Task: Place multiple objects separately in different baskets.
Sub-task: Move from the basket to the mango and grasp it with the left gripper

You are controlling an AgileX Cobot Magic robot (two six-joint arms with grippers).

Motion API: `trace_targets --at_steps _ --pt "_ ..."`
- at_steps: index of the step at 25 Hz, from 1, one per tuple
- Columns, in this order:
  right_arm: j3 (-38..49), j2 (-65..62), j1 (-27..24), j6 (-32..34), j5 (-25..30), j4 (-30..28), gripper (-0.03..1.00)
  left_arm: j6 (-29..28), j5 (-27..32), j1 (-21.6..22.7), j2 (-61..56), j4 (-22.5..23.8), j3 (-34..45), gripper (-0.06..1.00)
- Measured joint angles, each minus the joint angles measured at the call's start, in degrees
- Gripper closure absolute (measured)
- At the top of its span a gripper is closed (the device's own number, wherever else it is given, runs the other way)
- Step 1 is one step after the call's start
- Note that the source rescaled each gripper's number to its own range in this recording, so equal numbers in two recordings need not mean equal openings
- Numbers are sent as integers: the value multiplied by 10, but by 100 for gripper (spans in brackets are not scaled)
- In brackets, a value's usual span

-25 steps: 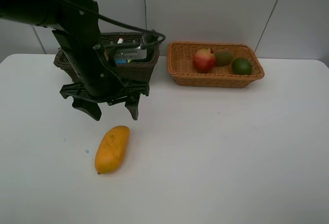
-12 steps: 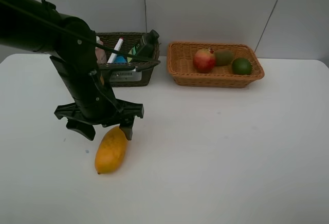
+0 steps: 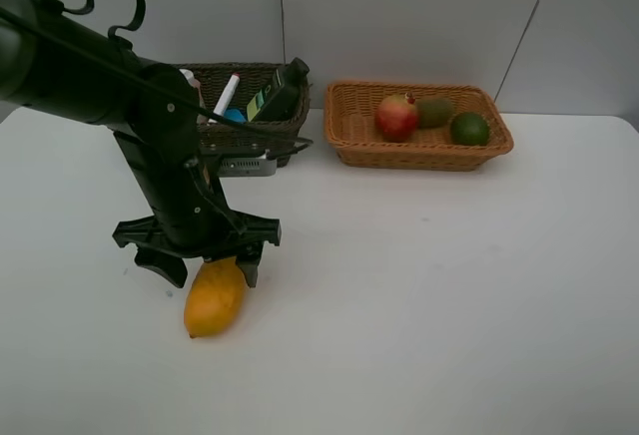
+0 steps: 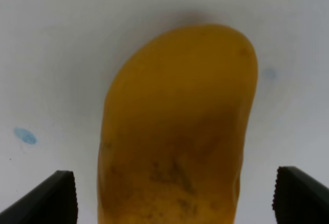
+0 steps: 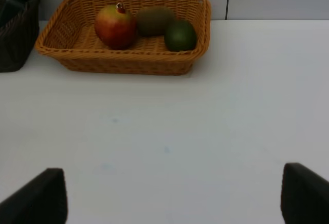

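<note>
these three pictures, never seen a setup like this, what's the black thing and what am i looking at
The black thing is a robot arm ending in a two-fingered gripper, the left gripper. One picture looks down from a high camera; the other two come from cameras on each arm's wrist. The left gripper is open, straddling the yellow-orange mango on the white table; nothing is held. The right gripper is open too. The orange-tan basket holds three fruits; the dark basket holds bottles and a marker.

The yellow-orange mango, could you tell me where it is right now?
In the exterior high view the yellow-orange mango lies on the table's front left, between the open left gripper's fingers.
</note>
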Motion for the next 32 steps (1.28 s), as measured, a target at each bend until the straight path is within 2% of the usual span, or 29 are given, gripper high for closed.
trace_targets --at_steps 32 --pt "0 0 0 0 0 0 -3 5 -28 0 56 -12 1 -5"
